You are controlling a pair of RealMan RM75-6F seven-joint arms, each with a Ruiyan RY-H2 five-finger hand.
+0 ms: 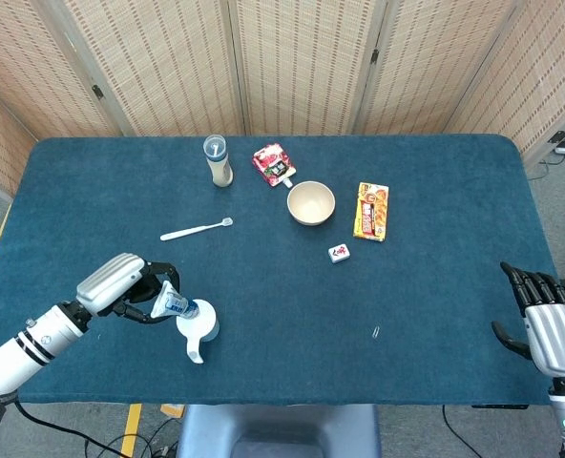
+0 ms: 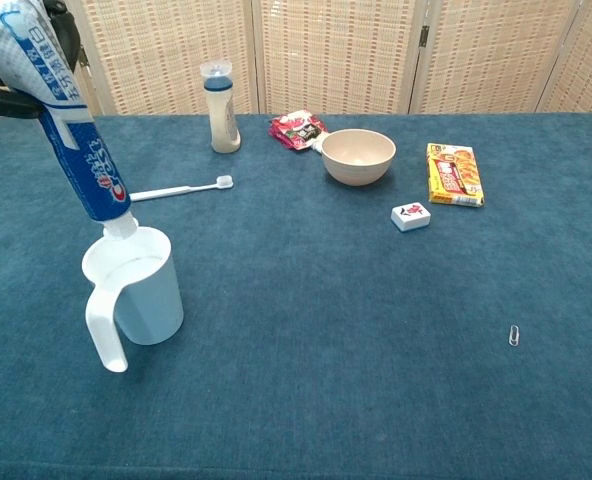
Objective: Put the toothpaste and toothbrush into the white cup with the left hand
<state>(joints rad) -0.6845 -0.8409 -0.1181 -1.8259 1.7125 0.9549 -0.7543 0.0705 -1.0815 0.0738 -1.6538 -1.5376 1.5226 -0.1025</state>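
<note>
Blue toothpaste [image 2: 71, 140] in left robot hand [image 1: 130, 291] (cap down), over white cup [image 2: 136, 290]

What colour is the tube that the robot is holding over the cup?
The toothpaste is blue and white with a white cap, clearest in the chest view.
</note>
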